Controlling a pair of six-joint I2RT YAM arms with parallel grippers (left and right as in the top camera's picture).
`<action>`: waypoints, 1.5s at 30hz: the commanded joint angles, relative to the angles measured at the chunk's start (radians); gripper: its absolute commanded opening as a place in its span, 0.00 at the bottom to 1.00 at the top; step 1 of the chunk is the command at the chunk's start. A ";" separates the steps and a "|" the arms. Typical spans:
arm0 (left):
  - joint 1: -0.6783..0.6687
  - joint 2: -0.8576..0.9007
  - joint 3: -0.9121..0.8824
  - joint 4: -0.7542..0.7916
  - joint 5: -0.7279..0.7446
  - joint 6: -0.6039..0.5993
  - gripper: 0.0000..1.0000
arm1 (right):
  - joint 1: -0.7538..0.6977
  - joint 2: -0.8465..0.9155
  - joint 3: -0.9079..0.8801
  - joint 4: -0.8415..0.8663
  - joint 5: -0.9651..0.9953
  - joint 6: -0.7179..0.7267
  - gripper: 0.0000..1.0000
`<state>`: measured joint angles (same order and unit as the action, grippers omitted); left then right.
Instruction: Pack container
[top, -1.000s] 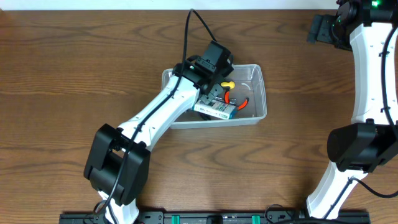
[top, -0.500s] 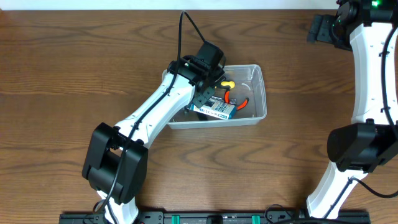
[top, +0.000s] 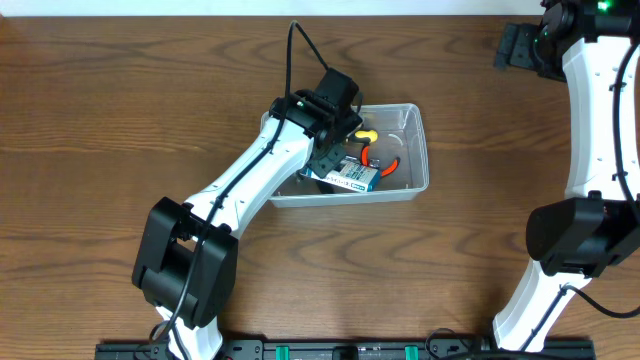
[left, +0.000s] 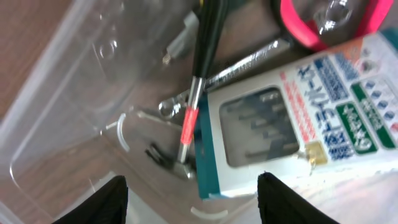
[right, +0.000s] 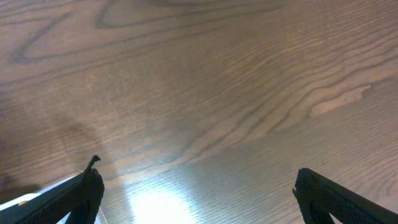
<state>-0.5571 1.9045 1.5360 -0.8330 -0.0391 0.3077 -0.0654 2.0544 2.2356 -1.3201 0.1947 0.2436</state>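
Note:
The clear container (top: 420, 122) sits mid-table. Inside lie a blue-and-white box (top: 348, 177), red-handled pliers (top: 384, 164) and a yellow-tipped tool (top: 367, 134). My left gripper (top: 334, 152) hangs over the container's left half, open, with nothing between its fingers. In the left wrist view the box (left: 311, 118) lies beside a black tool with a red band (left: 198, 87), a metal wrench (left: 239, 64) and red handles (left: 323, 26); the left gripper (left: 196, 200) is well above the container floor (left: 56, 99). My right gripper (top: 512, 45) is far off at the back right, open.
The right wrist view shows bare wood under the right gripper (right: 199, 193) and a corner of the container at lower left. The left arm (top: 250, 190) crosses the container's left rim. The right arm's base (top: 570, 240) stands at the front edge, right of centre.
The left wrist has shifted slightly to the left and toward the front over the container. The box and tools lie as before. The right arm has not moved.

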 joint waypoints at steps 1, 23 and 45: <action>0.002 0.005 0.006 0.010 0.011 -0.038 0.55 | 0.001 -0.007 0.005 -0.001 0.003 -0.013 0.99; -0.009 0.070 0.077 -0.097 0.046 -0.051 0.55 | 0.001 -0.007 0.005 -0.001 0.003 -0.013 0.99; 0.445 -0.173 0.330 -0.158 -0.264 -0.580 0.98 | 0.001 -0.007 0.005 -0.001 0.003 -0.013 0.99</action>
<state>-0.1711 1.7317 1.8629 -0.9791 -0.3355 -0.2070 -0.0654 2.0544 2.2356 -1.3201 0.1944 0.2436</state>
